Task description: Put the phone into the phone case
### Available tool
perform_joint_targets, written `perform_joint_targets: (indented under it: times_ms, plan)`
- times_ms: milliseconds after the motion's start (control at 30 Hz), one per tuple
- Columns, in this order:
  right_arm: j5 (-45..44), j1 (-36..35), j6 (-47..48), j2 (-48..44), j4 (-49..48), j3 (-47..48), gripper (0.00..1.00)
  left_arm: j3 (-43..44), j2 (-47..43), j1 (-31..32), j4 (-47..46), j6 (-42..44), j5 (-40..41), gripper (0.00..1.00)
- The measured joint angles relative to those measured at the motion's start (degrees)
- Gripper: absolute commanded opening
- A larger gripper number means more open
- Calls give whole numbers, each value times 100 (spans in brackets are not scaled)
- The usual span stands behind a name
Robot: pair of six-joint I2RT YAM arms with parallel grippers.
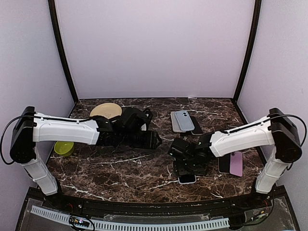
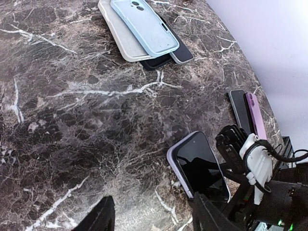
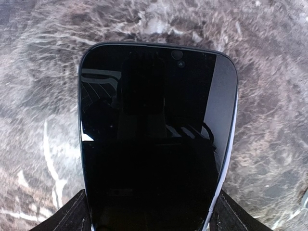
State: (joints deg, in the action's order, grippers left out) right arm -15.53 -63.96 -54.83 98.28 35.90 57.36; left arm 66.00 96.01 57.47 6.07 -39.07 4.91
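A phone (image 3: 154, 139) with a black screen and a lavender edge lies face up on the marble table near the front; it also shows as the phone (image 1: 187, 178) and the phone (image 2: 199, 163). My right gripper (image 3: 150, 214) straddles its near end, one finger pressed against each long edge. A light blue phone case (image 2: 144, 26) lies on top of a cream case (image 2: 118, 36) and a dark one at the back, the same stack of cases (image 1: 183, 120) from above. My left gripper (image 2: 154, 216) hangs open over bare marble to the left of the phone, holding nothing.
A black phone (image 1: 224, 163) and a purple one (image 1: 236, 163) lie side by side at the right edge. A tan plate (image 1: 106, 110) sits at the back left and a green bowl (image 1: 64, 148) at the left edge.
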Motion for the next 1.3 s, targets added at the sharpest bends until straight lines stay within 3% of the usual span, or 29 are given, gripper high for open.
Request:
perform_joint_targets:
  times_ms: [133, 367, 567, 733, 867, 1033, 1300]
  plan:
    - [-297, -92, 361, -820, -310, -308, 44, -111, -258, 2, -181, 203, -146, 77]
    - [-1126, -332, 1513, -2590, -1989, -588, 39, -1226, -1600, 31, -1755, 247, -671, 81]
    - [-1593, -463, 2723, -2872, -3567, -601, 37, -1475, -2162, 339, -2949, 658, -597, 74]
    - [-1716, -632, 3482, -2761, -4256, -544, 36, -1486, -2184, 715, -3560, 1204, -149, 67]
    - [-1714, -752, 3847, -2702, -4492, -448, 36, -1482, -2190, 758, -3816, 1434, 376, 64]
    - [-1709, -798, 4072, -2686, -4662, -376, 35, -1294, -2048, 752, -3832, 1580, 813, 53]
    - [-1703, -828, 4238, -2581, -4653, -308, 35, -1132, -1803, 752, -3834, 1641, 817, 48]
